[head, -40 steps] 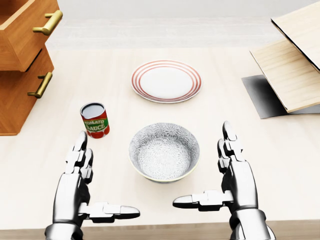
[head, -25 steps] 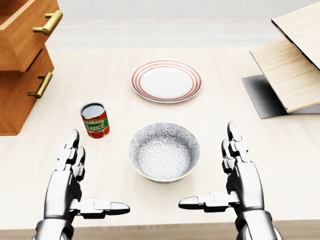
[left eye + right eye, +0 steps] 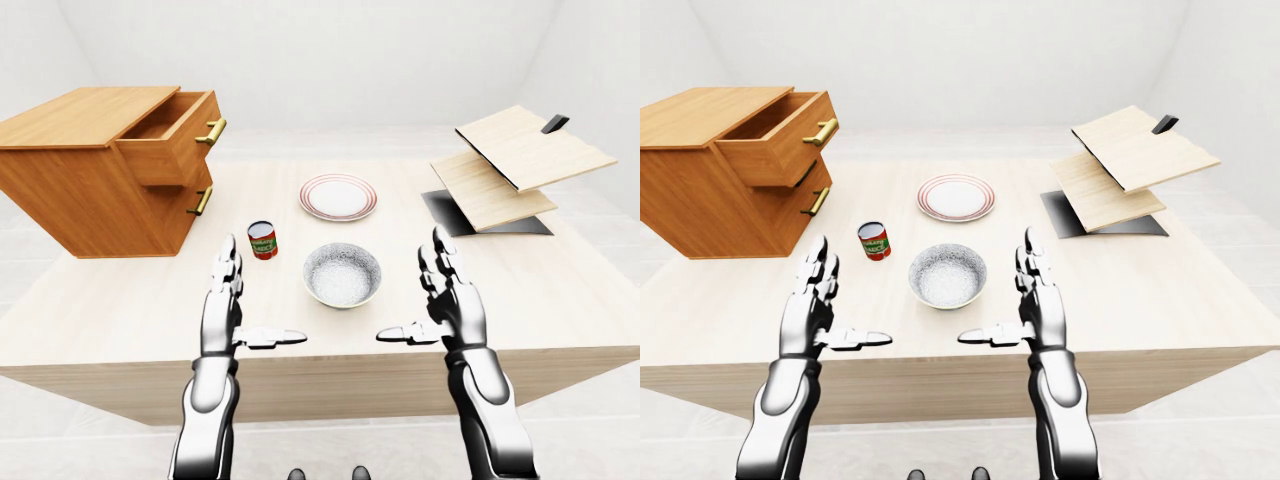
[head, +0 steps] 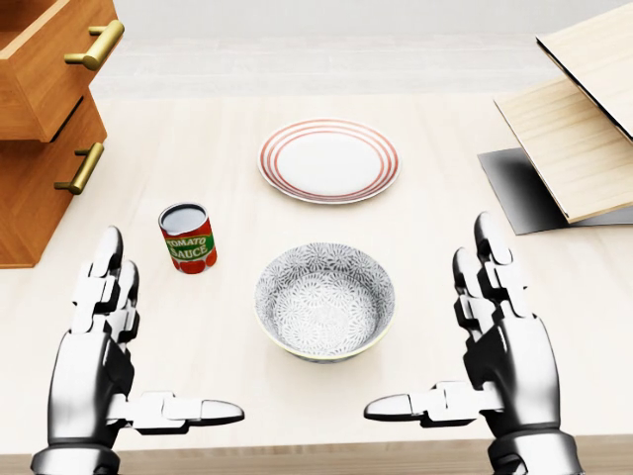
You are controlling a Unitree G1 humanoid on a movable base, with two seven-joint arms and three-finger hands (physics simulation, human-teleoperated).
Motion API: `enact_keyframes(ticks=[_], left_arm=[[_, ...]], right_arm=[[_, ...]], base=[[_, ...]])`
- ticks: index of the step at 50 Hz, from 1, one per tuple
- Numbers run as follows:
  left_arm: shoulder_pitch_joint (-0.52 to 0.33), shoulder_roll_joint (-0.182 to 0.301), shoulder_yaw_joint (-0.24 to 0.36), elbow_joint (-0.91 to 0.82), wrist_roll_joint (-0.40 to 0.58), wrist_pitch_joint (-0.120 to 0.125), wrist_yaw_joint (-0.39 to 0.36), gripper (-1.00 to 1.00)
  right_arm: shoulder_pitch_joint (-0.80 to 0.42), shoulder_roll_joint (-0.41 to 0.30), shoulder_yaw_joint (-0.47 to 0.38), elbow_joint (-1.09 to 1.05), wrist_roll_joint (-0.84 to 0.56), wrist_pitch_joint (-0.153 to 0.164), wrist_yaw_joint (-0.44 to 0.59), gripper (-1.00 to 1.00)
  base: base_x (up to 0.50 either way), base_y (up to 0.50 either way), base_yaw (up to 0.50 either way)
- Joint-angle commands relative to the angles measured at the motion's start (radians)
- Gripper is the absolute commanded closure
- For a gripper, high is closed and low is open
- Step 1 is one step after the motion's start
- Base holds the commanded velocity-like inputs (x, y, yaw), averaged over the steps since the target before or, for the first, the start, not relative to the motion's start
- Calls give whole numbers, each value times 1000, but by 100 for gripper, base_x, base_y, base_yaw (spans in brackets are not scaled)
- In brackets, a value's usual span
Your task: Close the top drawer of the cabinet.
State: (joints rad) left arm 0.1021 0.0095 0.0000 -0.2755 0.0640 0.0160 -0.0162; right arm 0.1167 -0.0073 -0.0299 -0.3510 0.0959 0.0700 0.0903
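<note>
The wooden cabinet (image 3: pixel 90 195) stands at the left end of the table. Its top drawer (image 3: pixel 172 150) is pulled out toward the table's middle, brass handle (image 4: pixel 96 46) showing at the head view's top left. The lower drawer (image 4: pixel 45 188) sits flush, with its own handle (image 4: pixel 81 168). My left hand (image 4: pixel 148 341) hovers open low in the head view, below and right of the cabinet and well short of the drawer. On the other side of the bowl, my right hand (image 4: pixel 435 322) is also open, fingers up and thumb pointing inward. Neither hand holds anything.
A tomato sauce can (image 4: pixel 188 237) stands beyond my left hand and to its right. A patterned bowl (image 4: pixel 324 301) lies between the hands, with a red-rimmed plate (image 4: pixel 329 160) above it. Tilted wooden boards (image 4: pixel 579 139) on a dark base occupy the right. The table edge (image 4: pixel 316 460) runs under my wrists.
Both hands have spread apart: the left one moved left and the right one moved right, both with fingertips higher in the head view. The drawer and tabletop objects have not moved.
</note>
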Motion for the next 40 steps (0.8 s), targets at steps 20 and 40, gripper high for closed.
enact_keyframes(ticks=[20, 40], left_arm=[[141, -16, 6, -377, 50, 14, 19, -100], [169, -29, 25, -449, 19, 2, 25, -100]], right_arm=[[81, 15, -57, -351, 132, 17, 15, -100], [76, 18, -67, -361, 144, 17, 10, -100]], base=[[0, 0, 0], [0, 0, 0]])
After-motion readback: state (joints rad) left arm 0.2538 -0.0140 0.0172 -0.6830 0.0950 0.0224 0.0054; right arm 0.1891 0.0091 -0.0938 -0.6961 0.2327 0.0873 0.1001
